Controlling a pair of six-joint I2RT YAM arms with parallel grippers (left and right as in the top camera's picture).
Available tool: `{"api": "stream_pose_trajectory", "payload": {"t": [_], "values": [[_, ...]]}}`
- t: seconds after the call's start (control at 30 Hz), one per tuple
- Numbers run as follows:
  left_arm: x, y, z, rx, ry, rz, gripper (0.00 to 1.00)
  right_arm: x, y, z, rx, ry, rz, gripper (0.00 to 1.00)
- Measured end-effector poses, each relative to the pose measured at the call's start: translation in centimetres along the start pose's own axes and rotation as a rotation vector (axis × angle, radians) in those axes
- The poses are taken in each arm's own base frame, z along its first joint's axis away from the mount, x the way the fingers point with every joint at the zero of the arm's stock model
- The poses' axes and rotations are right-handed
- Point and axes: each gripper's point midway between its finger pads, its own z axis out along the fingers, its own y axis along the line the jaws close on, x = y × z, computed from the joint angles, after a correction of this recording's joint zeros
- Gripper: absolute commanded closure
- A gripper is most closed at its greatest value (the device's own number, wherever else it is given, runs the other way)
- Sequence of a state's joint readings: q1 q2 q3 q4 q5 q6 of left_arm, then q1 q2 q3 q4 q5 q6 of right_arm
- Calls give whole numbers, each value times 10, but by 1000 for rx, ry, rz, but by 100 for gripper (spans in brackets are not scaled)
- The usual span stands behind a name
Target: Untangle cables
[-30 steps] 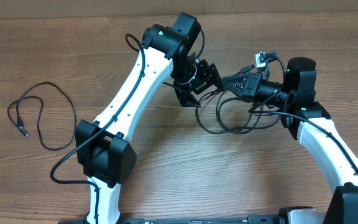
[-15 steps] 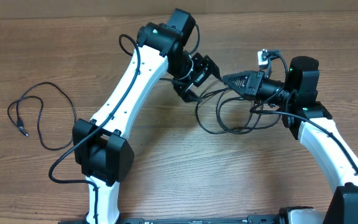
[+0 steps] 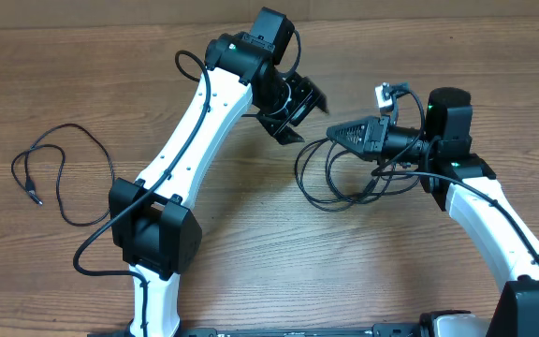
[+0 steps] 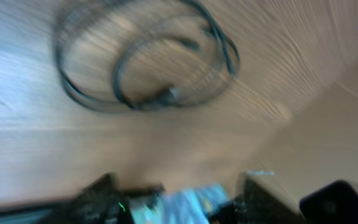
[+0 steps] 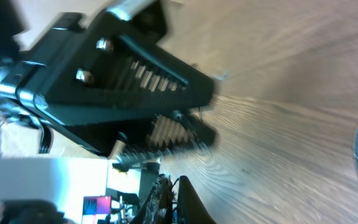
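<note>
Progress partial: one cable (image 3: 59, 178) lies apart, tangle (image 3: 344, 176) not undone. Left jaws half-open, empty; right jaws shut, grip unclear.

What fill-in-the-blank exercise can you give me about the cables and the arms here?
1. The single thin black cable lies on the wooden table beside the ____ arm.
2. The looped bundle of thin black cables lies nearest the ____ gripper.
3. The jaws of the right gripper are ____.
Missing words: left; right; shut.
</note>
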State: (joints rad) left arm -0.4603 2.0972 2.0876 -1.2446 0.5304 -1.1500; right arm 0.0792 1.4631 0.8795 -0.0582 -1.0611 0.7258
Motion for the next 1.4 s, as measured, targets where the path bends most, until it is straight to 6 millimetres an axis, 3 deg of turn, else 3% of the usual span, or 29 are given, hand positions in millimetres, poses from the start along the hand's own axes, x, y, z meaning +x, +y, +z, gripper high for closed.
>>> {"api": "stream_pose_trajectory", "payload": {"t": [0.13, 0.3, 0.4, 0.57, 0.7, 0.93, 1.13, 1.27, 1.4], "values": [[-24, 12, -2, -75, -132, 141, 83, 3, -31, -2, 140, -37, 109, 90], [-40, 25, -7, -176, -212, 338, 85, 6, -87, -18, 423, -134, 257, 86], [-37, 31, -6, -228, -209, 451, 72, 9, -117, -35, 591, -203, 338, 76], [-23, 31, 6, -270, -184, 627, 56, 9, -148, -54, 763, -281, 394, 66], [-11, 36, 29, -305, -157, 710, 54, 14, -171, -67, 882, -322, 455, 60], [-2, 41, 67, -309, -144, 805, 53, 13, -187, -85, 978, -397, 512, 48], [7, 27, 90, -265, -184, 902, 56, 16, -200, -111, 1029, -437, 595, 39], [8, 21, 104, -256, -230, 947, 58, 19, -209, -133, 1063, -472, 670, 0], [1, 18, 115, -253, -297, 973, 59, 23, -214, -147, 1108, -490, 695, 0]]}}
